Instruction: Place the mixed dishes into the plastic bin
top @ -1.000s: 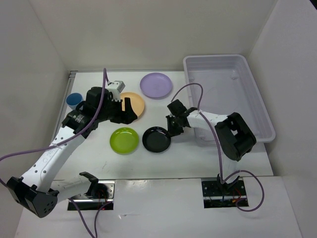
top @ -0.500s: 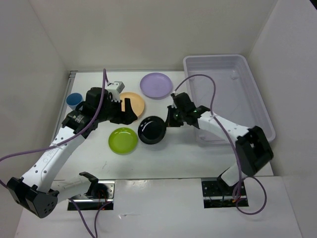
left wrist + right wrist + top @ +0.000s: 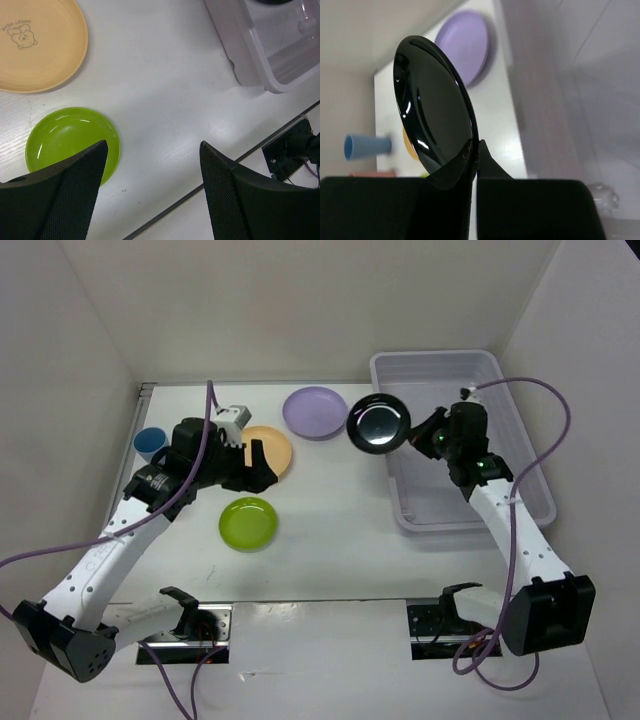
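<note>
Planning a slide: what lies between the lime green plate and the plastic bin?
Only bare table between the lime green plate and the plastic bin; the left wrist view shows it.

The left arm is rising from the lower left of the top view and bending toward centre-left, its left tool hanging above the surface with both fingers spreading wide apart in the wrist view. The right arm is stretching from the lower right up toward the upper right, its wrist turning leftward. The right tool is pinching the rim of the black plate, holding it aloft, tilted.
</note>
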You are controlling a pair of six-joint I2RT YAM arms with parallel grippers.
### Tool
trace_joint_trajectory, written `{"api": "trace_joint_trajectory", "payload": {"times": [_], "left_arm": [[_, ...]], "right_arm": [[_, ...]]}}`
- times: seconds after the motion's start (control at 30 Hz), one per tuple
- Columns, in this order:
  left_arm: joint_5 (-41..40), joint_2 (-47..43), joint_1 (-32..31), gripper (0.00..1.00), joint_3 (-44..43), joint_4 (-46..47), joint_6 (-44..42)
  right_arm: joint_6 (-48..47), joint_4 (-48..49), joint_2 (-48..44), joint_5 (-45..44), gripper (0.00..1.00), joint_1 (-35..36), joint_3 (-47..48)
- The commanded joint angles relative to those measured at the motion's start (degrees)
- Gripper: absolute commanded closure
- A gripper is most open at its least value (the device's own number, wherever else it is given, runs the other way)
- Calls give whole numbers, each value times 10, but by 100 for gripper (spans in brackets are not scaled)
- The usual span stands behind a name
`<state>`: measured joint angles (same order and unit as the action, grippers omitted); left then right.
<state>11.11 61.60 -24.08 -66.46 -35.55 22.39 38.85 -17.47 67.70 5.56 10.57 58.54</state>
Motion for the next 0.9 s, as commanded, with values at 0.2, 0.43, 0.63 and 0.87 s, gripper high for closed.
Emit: {"api": "trace_joint_trajectory", "payload": {"times": [0.2, 0.43, 0.63, 0.87], "left_arm": [[10, -31, 3, 18, 19, 14, -14], [-60, -73, 3, 17, 75, 20, 41], [-143, -109, 9, 12, 199, 34, 171], [-163, -193, 20, 13, 300, 80, 374]], "right_arm": [[108, 108, -16, 40, 100, -187, -47], [120, 166, 99, 34, 100, -239, -62], [114, 180, 173, -16, 100, -234, -47], [109, 162, 233, -49, 99, -229, -20]]}}
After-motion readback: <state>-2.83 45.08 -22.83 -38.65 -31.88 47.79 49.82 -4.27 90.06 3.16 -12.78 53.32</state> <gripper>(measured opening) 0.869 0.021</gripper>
